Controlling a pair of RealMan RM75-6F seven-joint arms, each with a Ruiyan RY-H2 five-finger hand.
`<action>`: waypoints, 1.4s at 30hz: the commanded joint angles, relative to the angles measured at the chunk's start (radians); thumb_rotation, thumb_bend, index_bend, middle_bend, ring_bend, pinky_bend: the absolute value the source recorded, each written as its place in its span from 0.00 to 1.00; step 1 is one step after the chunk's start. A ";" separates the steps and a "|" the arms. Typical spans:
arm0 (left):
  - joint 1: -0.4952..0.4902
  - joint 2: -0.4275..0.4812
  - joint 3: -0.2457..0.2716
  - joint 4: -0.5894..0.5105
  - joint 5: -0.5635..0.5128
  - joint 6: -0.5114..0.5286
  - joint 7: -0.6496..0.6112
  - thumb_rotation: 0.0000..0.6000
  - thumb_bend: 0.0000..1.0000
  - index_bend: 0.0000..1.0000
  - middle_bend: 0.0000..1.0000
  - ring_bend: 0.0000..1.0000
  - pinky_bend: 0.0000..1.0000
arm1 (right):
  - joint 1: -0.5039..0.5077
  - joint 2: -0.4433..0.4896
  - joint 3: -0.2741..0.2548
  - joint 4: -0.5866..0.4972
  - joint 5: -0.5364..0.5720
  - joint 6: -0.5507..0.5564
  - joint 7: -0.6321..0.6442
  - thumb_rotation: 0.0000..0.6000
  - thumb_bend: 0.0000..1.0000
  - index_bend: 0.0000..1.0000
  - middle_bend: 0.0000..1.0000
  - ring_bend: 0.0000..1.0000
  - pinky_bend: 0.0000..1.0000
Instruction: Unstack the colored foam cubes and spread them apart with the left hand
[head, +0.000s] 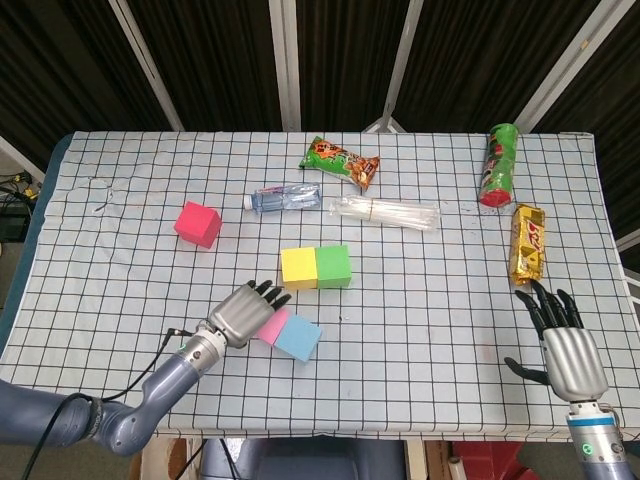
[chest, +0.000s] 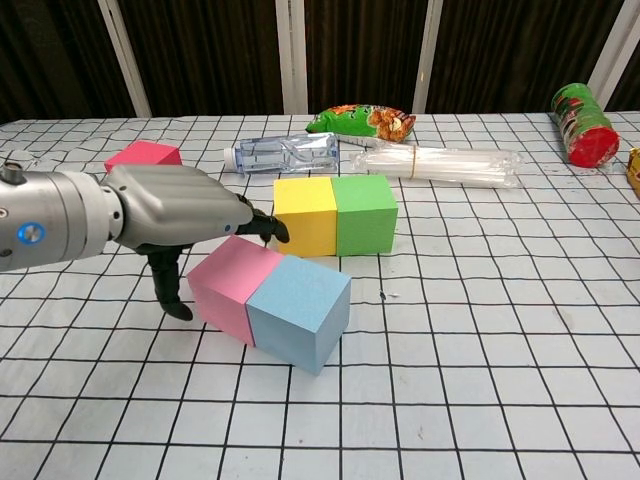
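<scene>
Four foam cubes lie in two touching pairs on the checked cloth. A yellow cube sits against a green cube. Nearer me, a pink cube sits against a blue cube. A magenta cube stands alone at the left. My left hand hovers over the pink cube's left half, fingers stretched between it and the yellow cube and thumb hanging down beside its left face. It holds nothing. My right hand hovers with fingers spread at the near right edge.
A water bottle, a green snack bag and a clear packet of sticks lie behind the cubes. A green chips can and a gold candy bar lie at the far right.
</scene>
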 joint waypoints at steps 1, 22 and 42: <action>0.004 -0.027 0.010 0.033 0.053 0.019 -0.003 1.00 0.28 0.33 0.50 0.44 0.56 | -0.002 0.003 -0.001 -0.001 0.000 0.001 0.006 1.00 0.06 0.15 0.03 0.12 0.00; 0.038 0.136 0.033 0.078 -0.032 0.198 0.205 1.00 0.17 0.12 0.12 0.19 0.31 | 0.004 0.001 0.001 -0.002 0.016 -0.018 -0.003 1.00 0.06 0.15 0.03 0.13 0.00; -0.067 0.059 -0.171 -0.008 -0.454 0.216 0.223 1.00 0.00 0.00 0.00 0.00 0.18 | 0.008 0.002 0.005 0.004 0.026 -0.025 0.007 1.00 0.06 0.15 0.03 0.13 0.00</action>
